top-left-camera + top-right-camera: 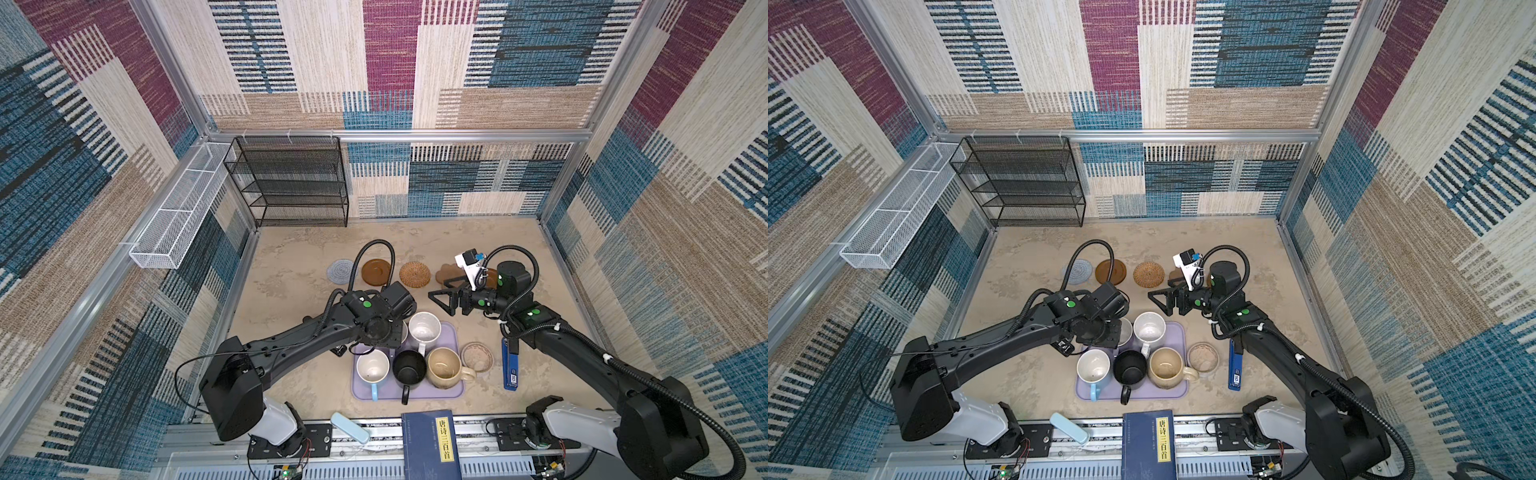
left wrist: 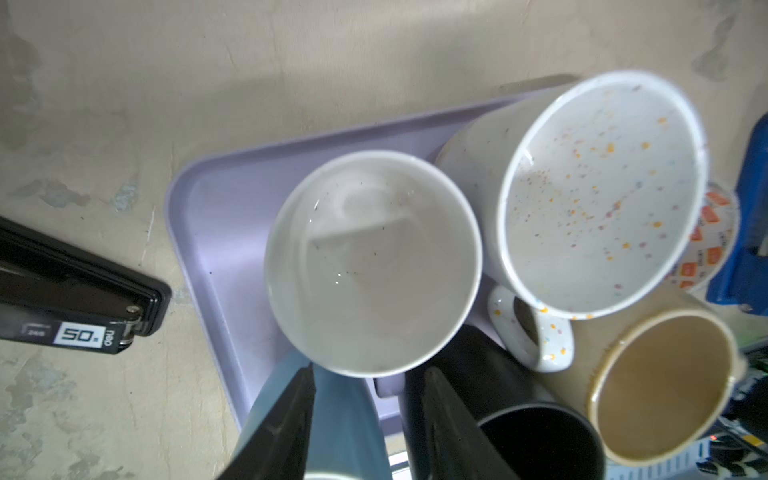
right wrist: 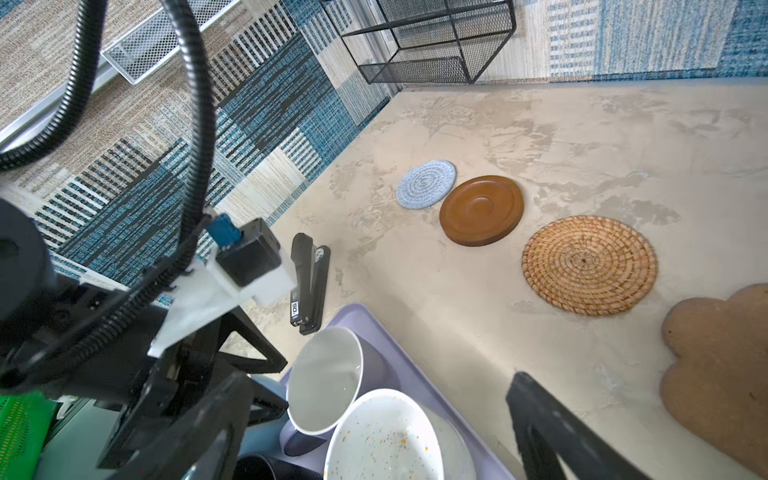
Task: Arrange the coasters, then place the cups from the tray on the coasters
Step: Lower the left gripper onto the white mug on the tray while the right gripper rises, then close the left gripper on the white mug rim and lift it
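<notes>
Lavender mug handle btw parted L tool jaws, wrist down.

Robot test cell, lab type. Box frame of aluminium profile, walls covered with patterned woven fabric. Left arm and right arm bolted on metal rail at near edge of beige worktop. Bare circuit board with green light beside rail. Wrist camera on right arm.
</notes>
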Motion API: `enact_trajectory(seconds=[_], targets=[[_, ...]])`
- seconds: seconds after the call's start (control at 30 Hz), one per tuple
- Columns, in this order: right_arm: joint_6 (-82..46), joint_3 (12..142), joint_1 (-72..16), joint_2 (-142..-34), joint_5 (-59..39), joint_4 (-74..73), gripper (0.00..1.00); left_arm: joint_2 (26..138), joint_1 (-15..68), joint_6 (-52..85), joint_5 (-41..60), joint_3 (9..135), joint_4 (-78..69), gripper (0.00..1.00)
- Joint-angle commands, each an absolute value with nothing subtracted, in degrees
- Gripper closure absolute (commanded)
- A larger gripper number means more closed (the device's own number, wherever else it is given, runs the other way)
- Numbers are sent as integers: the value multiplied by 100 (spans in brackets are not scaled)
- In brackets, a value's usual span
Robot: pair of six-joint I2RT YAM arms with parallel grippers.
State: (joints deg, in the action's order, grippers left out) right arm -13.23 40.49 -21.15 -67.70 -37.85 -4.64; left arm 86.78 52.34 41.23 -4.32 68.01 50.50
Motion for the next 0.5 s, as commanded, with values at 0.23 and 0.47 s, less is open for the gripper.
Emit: enact_trajectory(seconds=[0.23, 0.47], targets=[[-1346, 4004, -2122, -6710, -3249, -519, 2, 8763, 5424, 4559, -643, 6647, 5173, 55], [-1371, 3946, -2118, -6575, -3093, -545, 1, 8787, 5494, 4645, -821, 6610, 5030, 56]])
